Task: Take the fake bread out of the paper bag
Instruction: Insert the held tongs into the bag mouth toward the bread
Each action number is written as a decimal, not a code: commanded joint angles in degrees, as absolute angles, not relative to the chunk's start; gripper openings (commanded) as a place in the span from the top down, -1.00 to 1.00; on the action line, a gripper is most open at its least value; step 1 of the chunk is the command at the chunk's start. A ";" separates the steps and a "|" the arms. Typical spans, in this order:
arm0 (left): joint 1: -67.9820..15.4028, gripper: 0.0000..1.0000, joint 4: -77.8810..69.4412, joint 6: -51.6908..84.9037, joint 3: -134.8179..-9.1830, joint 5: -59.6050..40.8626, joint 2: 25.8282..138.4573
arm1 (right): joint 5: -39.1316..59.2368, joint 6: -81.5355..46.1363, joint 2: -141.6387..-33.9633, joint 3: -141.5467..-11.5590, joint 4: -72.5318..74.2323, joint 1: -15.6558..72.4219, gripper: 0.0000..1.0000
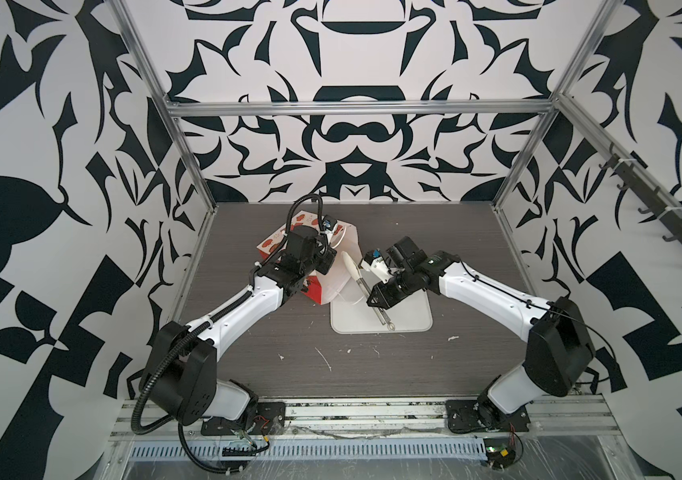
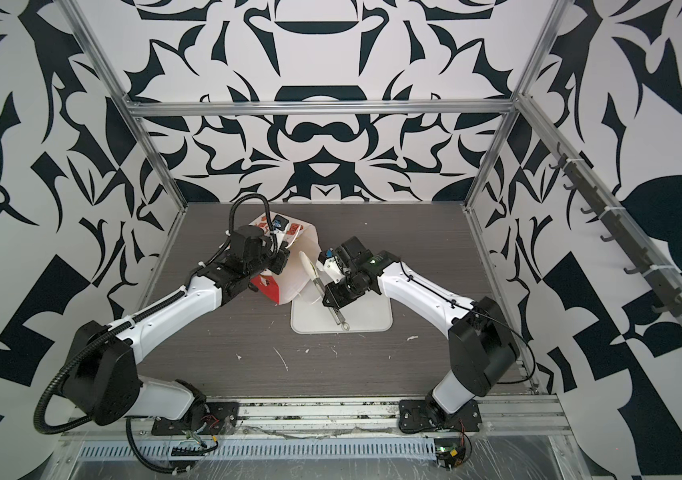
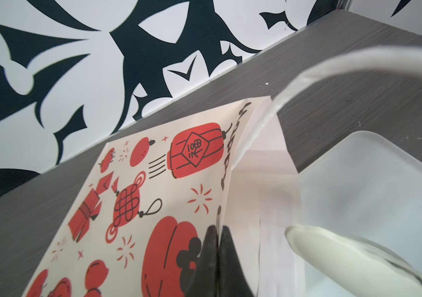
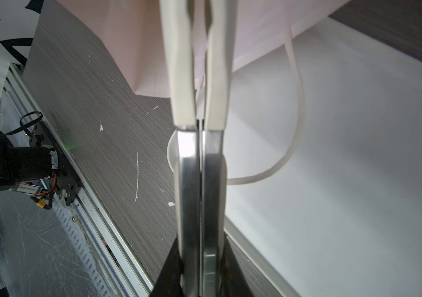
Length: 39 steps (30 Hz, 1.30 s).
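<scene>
Right hand [image 4: 199, 270]: black fingers clamped on closed metal tongs [image 4: 188, 180], whose cream tips point toward the mouth of the paper bag [image 4: 138, 51]. Left hand [image 3: 217, 253]: closed, pinching the bag's rim edge. Bag lies on its side, long axis roughly left-to-right across the worktop [image 4: 96, 108]. Red printed base to the left, white mouth facing right toward the tongs; inside hidden. String handle [image 4: 298, 102] trails onto the white tray [image 4: 359, 192] just beside the mouth. Worktop is grey woodgrain, scuffed with white marks. Walls [image 1: 352, 137] carry a bold black-and-white pattern; aluminium frame [image 1: 356, 109] all round.
</scene>
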State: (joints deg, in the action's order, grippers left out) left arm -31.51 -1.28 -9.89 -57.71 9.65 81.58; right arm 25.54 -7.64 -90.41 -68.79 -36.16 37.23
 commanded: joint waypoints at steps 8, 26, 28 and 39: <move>-32.24 1.00 -5.70 -15.90 -53.63 15.09 79.55 | 28.20 -7.58 -97.02 -78.52 -38.30 37.35 0.33; -32.15 1.00 -8.05 -14.16 -52.01 15.24 78.24 | 21.19 0.89 -95.45 -82.56 -44.24 37.30 0.27; -32.11 1.00 -7.78 -13.98 -52.12 15.23 78.31 | 17.99 3.43 -92.54 -81.31 -43.12 37.53 0.29; -31.91 1.00 -7.23 -13.36 -52.71 14.88 79.26 | -4.19 19.13 -85.13 -74.34 -33.33 43.76 0.27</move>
